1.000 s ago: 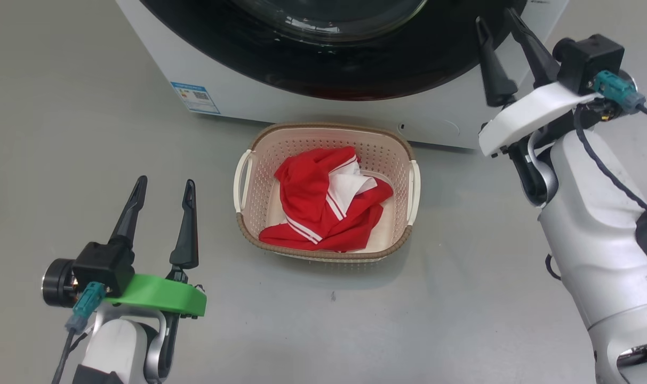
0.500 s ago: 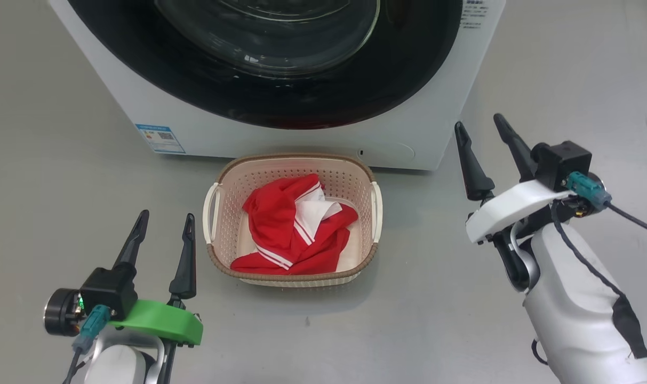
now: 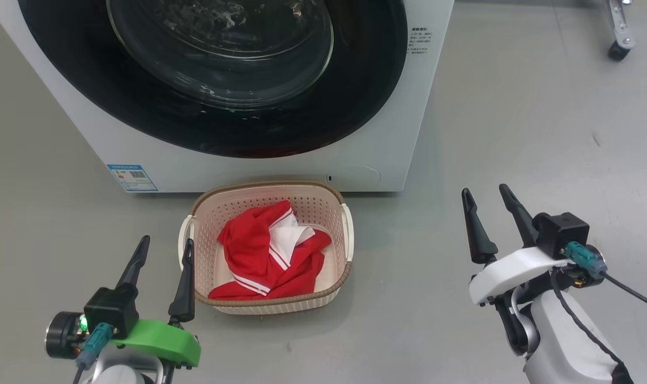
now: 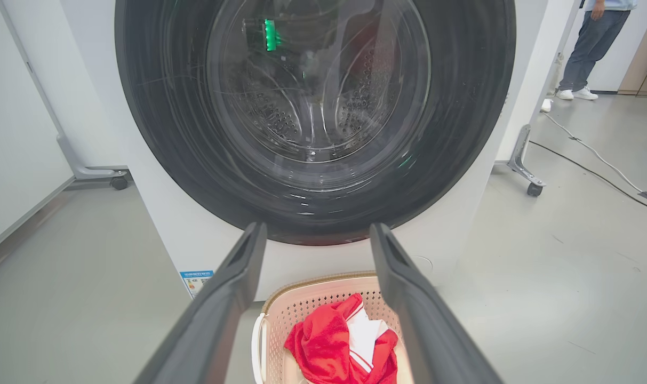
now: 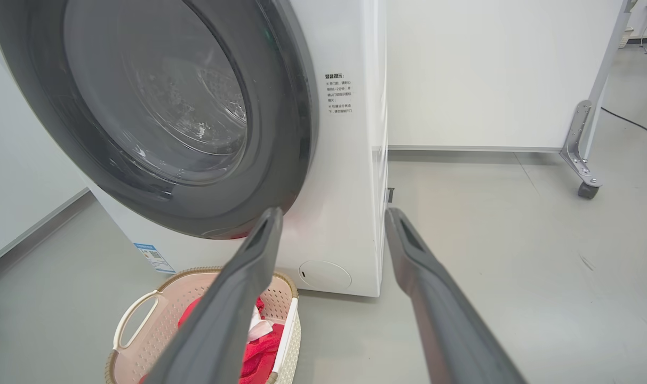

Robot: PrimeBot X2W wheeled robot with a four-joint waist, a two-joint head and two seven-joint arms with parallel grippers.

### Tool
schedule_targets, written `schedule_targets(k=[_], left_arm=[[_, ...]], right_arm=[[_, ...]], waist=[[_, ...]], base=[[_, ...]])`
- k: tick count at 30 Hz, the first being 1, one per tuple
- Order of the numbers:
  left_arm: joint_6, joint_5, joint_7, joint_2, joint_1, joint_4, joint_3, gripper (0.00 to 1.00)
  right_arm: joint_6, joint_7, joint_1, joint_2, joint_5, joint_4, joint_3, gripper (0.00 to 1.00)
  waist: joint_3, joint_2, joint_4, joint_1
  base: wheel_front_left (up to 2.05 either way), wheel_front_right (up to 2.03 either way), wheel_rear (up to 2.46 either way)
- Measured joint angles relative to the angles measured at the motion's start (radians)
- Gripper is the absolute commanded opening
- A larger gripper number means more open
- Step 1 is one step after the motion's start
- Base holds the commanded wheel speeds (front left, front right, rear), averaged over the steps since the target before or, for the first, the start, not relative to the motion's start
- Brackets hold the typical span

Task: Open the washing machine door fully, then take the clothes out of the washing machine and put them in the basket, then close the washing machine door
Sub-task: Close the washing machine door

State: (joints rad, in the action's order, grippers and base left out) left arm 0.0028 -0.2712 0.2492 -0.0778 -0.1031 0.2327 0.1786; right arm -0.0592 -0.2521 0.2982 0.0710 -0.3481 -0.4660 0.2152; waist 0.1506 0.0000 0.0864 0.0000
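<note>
The washing machine door (image 3: pixel 216 80), black-rimmed with a glass centre, lies flat against the white washing machine (image 3: pixel 387 133); the door (image 4: pixel 312 106) faces the left wrist view and the door (image 5: pixel 158 106) stands at the left of the right wrist view. The red and white clothes (image 3: pixel 270 250) lie in the cream basket (image 3: pixel 339 213) on the floor in front of the machine. My left gripper (image 3: pixel 163 242) is open, just left of the basket. My right gripper (image 3: pixel 486 192) is open, well to the right of the basket, holding nothing.
Grey floor surrounds the machine. A wheeled metal frame leg (image 3: pixel 619 32) stands at the far right, with a cable (image 4: pixel 595 154) on the floor. A person's legs (image 4: pixel 590 48) show far back on the right. A white panel (image 5: pixel 488 69) stands behind the machine.
The head camera has tilted up, so more of the door shows. My right gripper has come down and back from beside the door rim to low right, its jaws wider.
</note>
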Motion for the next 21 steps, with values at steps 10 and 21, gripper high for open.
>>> schedule_targets(k=[10, 21], left_arm=[[0.000, -0.003, -0.002, 0.000, 0.033, 0.017, 0.002, 1.00], [0.000, -0.003, -0.011, 0.000, 0.063, 0.018, 0.013, 1.00]], right_arm=[[0.011, 0.000, -0.091, -0.005, 0.018, 0.051, -0.014, 1.00], [0.034, 0.000, -0.171, -0.007, 0.034, 0.097, -0.027, 1.00]], waist=[[-0.049, 0.0000, -0.032, 0.0000], [-0.084, 0.0000, -0.045, 0.0000]], base=[[0.00, 0.00, 0.00], [0.00, 0.00, 0.00]])
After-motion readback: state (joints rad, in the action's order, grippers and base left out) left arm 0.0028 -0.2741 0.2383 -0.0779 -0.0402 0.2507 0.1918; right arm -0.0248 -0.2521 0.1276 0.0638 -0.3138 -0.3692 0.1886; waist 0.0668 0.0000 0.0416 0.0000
